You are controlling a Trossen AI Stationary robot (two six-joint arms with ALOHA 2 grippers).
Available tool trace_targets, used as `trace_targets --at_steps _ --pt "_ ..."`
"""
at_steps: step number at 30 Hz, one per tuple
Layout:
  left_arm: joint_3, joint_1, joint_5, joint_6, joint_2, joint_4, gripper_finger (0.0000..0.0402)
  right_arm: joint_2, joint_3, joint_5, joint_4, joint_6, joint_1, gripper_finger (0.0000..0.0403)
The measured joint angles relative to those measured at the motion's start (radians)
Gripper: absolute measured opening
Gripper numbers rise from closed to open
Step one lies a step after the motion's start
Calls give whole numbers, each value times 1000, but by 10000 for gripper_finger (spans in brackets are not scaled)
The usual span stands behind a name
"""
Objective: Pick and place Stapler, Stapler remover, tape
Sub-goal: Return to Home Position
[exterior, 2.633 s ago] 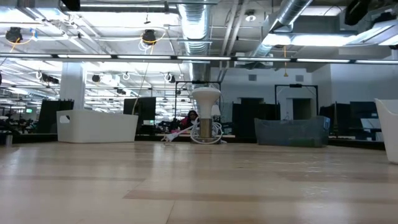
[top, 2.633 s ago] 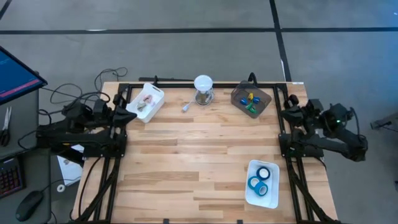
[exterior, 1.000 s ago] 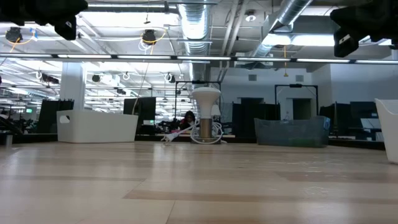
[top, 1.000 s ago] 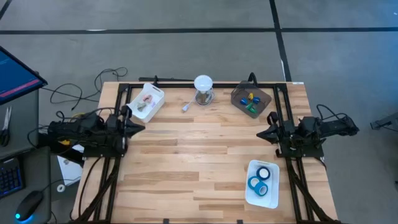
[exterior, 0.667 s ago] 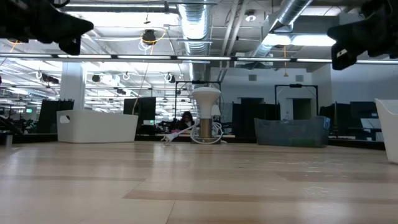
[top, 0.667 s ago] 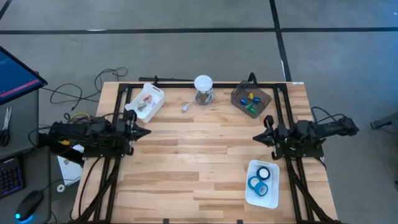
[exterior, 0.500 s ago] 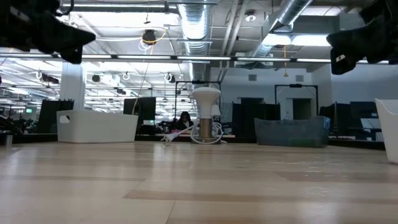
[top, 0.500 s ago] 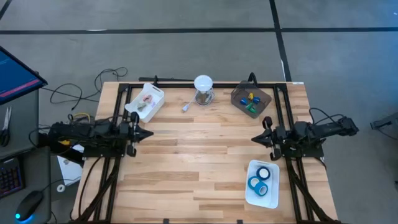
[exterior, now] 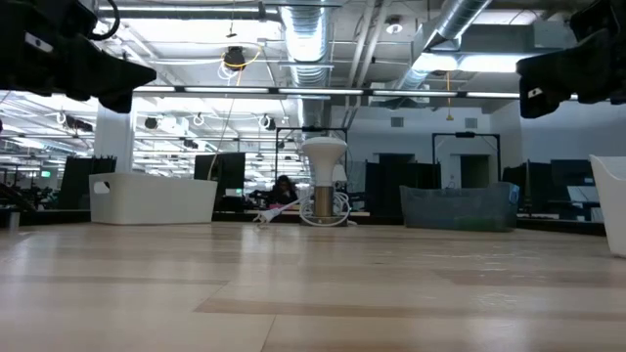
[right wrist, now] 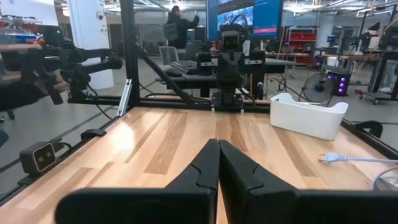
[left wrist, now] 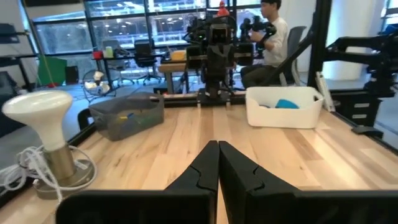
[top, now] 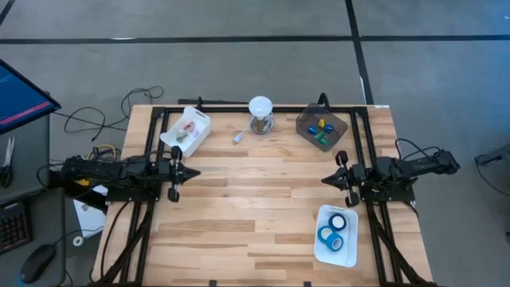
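Three blue tape rolls (top: 331, 233) lie in a white tray (top: 349, 248) at the near right; in the left wrist view one shows as a blue patch (left wrist: 286, 104). A white tray (top: 199, 119) at the far left holds small pink and pale things. A grey bin (top: 307, 119) at the far right holds small blue, yellow and green things. Which of these is the stapler or the stapler remover I cannot tell. My left gripper (top: 194, 172) (left wrist: 218, 144) is shut, level, above the table's left side. My right gripper (top: 323, 180) (right wrist: 219, 143) is shut, level, above the right side.
A white mushroom-shaped lamp (top: 260, 113) stands at the far middle, with a white cable end (top: 239, 137) lying beside it. Bare wood (top: 255, 207) lies between the two grippers. Black frame rails (top: 366, 151) run along the table's sides.
Both arms have sunk and stretched out level toward the table's middle, the right one farther than the left. Both grippers have stayed shut. Nothing on the table has moved.
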Motion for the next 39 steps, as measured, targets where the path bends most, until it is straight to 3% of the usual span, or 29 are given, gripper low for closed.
trace_targets --at_steps 39 --pt "1 1 -6 4 27 9 1 0 -2 -1 0 -7 -5 0"
